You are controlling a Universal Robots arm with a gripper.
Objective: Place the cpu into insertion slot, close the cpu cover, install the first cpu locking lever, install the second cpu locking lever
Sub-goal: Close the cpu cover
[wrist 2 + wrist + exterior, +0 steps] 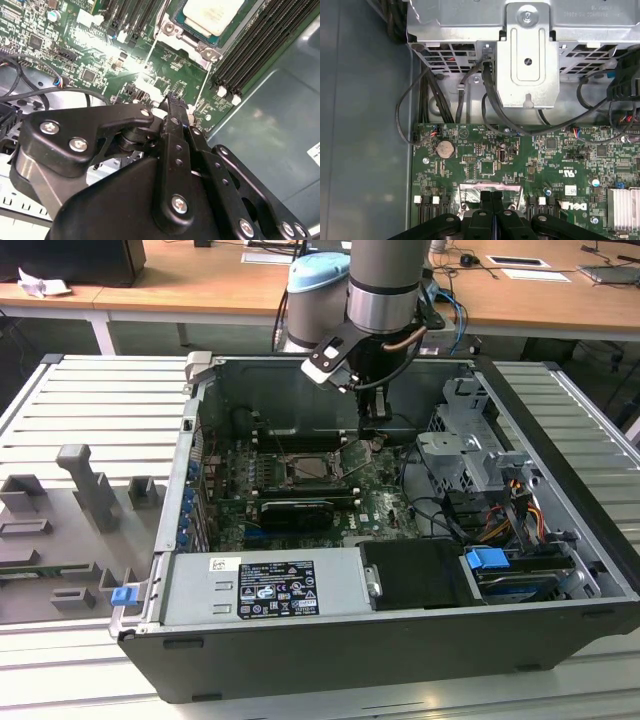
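The cpu (212, 15) shows its pale metal top and lies in the insertion slot (310, 468) on the green board. The cpu cover (490, 187) is a thin silver frame. It stands tilted up from the slot on the exterior view's right (356, 454), and the board shows through its window. My gripper (375, 440) hangs just beyond the raised cover. Its black fingers are pressed together with nothing between them, and their tips (175, 99) (492, 197) sit at the cover's free edge. Whether they touch the cover is unclear.
Long black memory slots (260, 45) flank the socket. A silver drive cage (527, 55) with black cables (435, 100) rises close beyond the gripper. The power supply (270, 585) and the case walls box in the board. Grey fixtures (90, 485) stand outside the case.
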